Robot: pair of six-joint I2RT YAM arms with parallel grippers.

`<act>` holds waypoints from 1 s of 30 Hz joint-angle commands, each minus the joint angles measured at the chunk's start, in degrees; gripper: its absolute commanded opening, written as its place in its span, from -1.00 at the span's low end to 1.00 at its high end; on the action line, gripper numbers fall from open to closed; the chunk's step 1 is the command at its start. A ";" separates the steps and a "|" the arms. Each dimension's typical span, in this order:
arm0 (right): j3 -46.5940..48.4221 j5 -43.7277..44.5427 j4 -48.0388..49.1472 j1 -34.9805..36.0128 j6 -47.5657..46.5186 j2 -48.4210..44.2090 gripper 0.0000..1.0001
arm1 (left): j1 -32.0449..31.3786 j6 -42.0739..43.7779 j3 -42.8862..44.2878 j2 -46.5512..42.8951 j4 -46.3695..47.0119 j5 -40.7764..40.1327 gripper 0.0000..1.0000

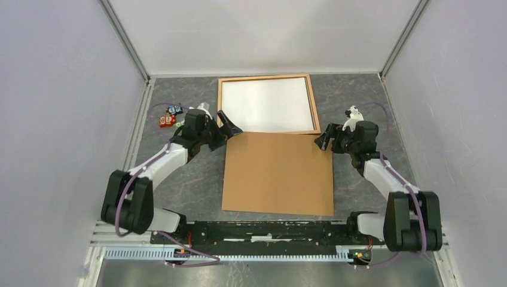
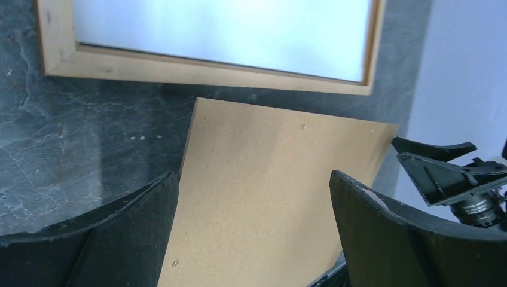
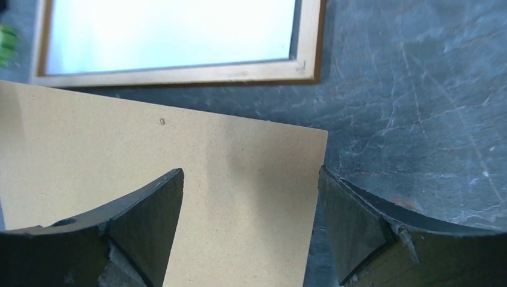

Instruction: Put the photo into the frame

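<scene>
Frame lies flat at the middle of the table's far edge. The white sheet filling it is the photo, white back up by my reckoning, so it looks already seated. The brown board is held up off the table just nearer, reaching toward the near edge. The wrist views show a thin strip of table between its far edge and the frame's near rail.

Left gripper hangs at the board's far-left corner, fingers spread wide, holding that corner up. Right gripper is at the far-right corner, also spread. One finger is over the board, the other just off its right edge. The two hold the board up between them.

Step in hand, as I judge it: carry the board over the frame and lay it over the photo.
- Board is already off the table, held at its far corners.
- Move both far corners evenly and keep it level.
- Line its edges up inside the rails before lowering, without nudging the photo.

Small red and blue bits sit by the left edge, well clear. Nothing blocks the path.
</scene>
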 commanded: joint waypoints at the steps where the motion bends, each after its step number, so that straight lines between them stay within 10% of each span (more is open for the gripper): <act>1: -0.27 -10.72 2.95 1.47 8.04 -6.74 0.72 | -1.74 -6.70 0.95 -6.40 3.61 9.17 0.99; 30: 30.60 -1.45 1.85 11.86 15.33 -3.39 0.66 | -1.90 -8.52 31.38 -0.83 -0.47 7.67 0.97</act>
